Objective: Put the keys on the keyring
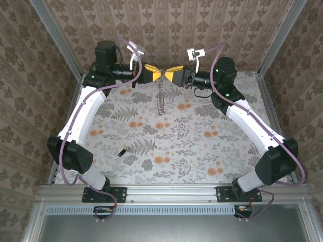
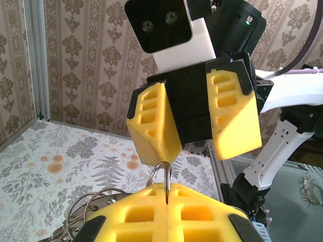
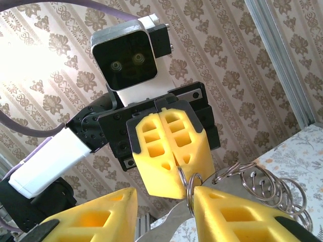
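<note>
Keyring (image 1: 161, 97): we see a string of thin metal loops hanging below the spot where the two grippers meet, over the far middle of the table (image 1: 212, 151).
Keyring axis: in the top view its length runs straight from the fingertips toward the near edge. The top loop is up at the fingers and the free end points down at the table. We cannot tell whether that end touches the cloth.
Left gripper (image 2: 166, 195): fingers pressed together, pinching the keyring's top loop in the seam between them. The loop stands upright just past the tips, and the other loops bunch below and to one side.
Right gripper (image 3: 164, 201): fingers spread and facing the left gripper tip to tip. From its wrist view we see the top loop in the gap, close against one finger (image 3: 237, 217). We cannot tell whether they touch.
Key (image 1: 121, 152): small and dark, lying flat on the table's near-left part. It is well apart from both grippers and from the keyring, and its length is slanted.
</note>
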You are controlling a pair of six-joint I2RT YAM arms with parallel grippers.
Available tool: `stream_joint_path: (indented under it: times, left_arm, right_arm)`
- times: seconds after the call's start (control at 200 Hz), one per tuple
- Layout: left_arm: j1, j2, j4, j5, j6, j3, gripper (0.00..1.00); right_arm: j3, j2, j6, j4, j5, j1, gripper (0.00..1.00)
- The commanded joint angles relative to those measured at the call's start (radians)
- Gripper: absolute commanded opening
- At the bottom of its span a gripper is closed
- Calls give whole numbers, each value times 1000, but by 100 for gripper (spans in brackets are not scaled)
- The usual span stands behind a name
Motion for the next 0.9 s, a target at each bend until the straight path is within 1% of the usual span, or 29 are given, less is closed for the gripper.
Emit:
stream_joint_path:
  times: [0.0,0.145,0.285,0.645,0.895]
  left_arm:
    - [-2,-27,-6,35,30,36,0]
    - [-2,-26,-4,35,28,35,0]
    - [-2,-24,-2,39,28,37,0]
    - [-3,-21,-1,43,27,35,0]
    - [-5,-21,0,47,27,33,0]
  right_arm:
    - [31,-15,-23,-2,5,5,36]
    - [16,-53,-68,-38,46,2,35]
    - [11,-72,-66,-31,52,2,34]
    - [52,-17,-20,21,24,26,32]
    - [56,14,-16,28,38,31,32]
